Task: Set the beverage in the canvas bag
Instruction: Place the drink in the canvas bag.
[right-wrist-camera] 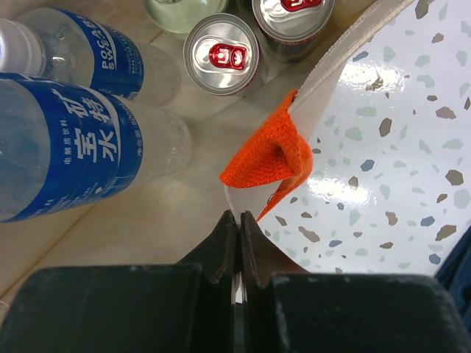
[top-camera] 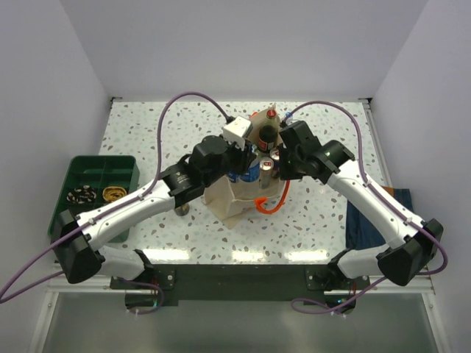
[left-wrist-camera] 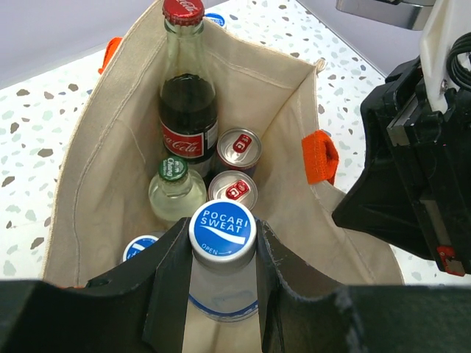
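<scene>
The beverage is a clear Pocari Sweat bottle (left-wrist-camera: 222, 229) with a blue cap. My left gripper (left-wrist-camera: 221, 246) is shut on its neck and holds it upright inside the mouth of the beige canvas bag (left-wrist-camera: 110, 147). In the bag stand a Coca-Cola glass bottle (left-wrist-camera: 188, 110), a green-capped bottle (left-wrist-camera: 174, 187), two cans (left-wrist-camera: 239, 147) and another blue-capped bottle (left-wrist-camera: 140, 246). My right gripper (right-wrist-camera: 239, 217) is shut on the bag's rim (right-wrist-camera: 331, 66), just below the orange tab (right-wrist-camera: 276, 154). From above, both grippers meet over the bag (top-camera: 228, 202) at mid-table.
A green compartment tray (top-camera: 99, 184) sits at the table's left edge with small items in it. A blue cloth (top-camera: 360, 220) lies at the right, under the right arm. The bag's orange handle (top-camera: 268, 202) hangs over its near side. The right arm's black body (left-wrist-camera: 412, 169) is close beside the bag.
</scene>
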`<state>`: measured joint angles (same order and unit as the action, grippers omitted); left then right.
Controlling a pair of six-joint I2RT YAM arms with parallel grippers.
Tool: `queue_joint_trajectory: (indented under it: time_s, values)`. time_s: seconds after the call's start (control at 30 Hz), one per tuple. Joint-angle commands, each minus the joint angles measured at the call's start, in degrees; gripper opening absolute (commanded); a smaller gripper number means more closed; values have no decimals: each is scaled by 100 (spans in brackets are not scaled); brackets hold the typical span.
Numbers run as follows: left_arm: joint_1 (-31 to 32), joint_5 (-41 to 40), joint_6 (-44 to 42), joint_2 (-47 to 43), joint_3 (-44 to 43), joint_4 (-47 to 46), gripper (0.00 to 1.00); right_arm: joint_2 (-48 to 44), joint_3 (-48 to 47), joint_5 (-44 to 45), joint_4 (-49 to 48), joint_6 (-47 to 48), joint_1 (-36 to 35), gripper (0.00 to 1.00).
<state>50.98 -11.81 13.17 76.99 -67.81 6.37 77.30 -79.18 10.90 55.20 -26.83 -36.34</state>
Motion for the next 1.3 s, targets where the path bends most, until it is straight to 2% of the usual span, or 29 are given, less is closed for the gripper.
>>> queue_joint_trajectory:
  time_s: [0.0, 0.77, 1.27]
  values:
    - [52, -339, 116, -360, -31, -1577, 0, -74, -282, 211, 272, 2, 4, 0]
    - [386, -699, -279, -176, 989, -2562, 0, -57, -783, 185, 518, -7, 4, 0]
    - [694, -1297, -385, 334, 541, -1859, 0, -110, -731, 202, 457, -42, 4, 0]
